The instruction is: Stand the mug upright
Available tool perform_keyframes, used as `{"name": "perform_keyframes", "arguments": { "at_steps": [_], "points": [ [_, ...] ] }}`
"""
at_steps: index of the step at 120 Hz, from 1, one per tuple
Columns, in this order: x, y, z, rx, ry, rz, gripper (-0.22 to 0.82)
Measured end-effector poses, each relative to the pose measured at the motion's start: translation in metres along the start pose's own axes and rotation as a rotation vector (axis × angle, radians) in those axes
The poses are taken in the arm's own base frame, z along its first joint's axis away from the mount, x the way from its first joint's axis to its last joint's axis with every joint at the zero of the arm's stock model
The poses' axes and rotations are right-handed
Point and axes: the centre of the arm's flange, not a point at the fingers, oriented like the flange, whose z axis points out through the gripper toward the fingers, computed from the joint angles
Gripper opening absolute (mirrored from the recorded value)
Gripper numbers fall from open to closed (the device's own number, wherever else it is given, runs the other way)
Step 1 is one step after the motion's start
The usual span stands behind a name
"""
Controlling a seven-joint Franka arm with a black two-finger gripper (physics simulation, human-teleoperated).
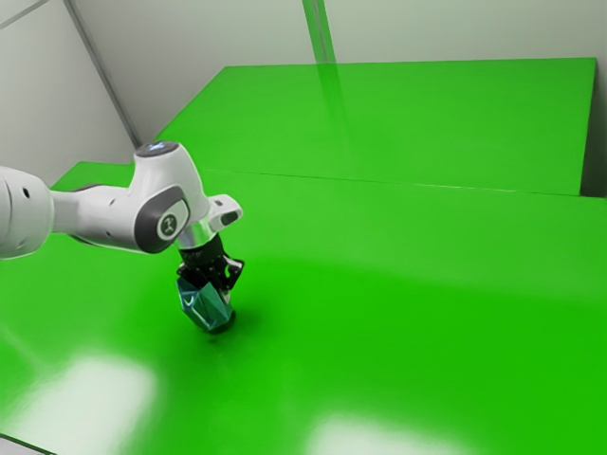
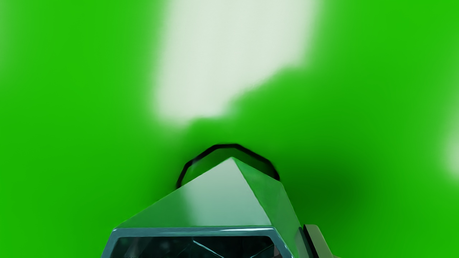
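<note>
Mug (image 1: 207,305): smooth, glossy teal, hard-looking, flat facets; ceramic or metal, can't tell. In the wrist view the facets mirror pale light, rim has a bright sheen, inside dark and shiny. Table (image 1: 427,275): smooth, glossy green, lacquer-like, white reflections near, at the exterior view's left and centre. Arm (image 1: 104,216): smooth white shell, plastic-like, soft sheen, grey joint caps. Gripper (image 1: 216,281): black, material unclear. Far wall (image 1: 209,33): pale, smooth, fairly matt.
</note>
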Motion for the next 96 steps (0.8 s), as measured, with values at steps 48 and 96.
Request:
{"name": "perform_keyframes", "arguments": {
  "at_steps": [48,96],
  "points": [
    [0.0,0.003,-0.017,-0.018,0.04,-0.011,0.33],
    [0.015,0.026,-0.128,-0.038,0.136,0.031,0.55]
  ]
}}
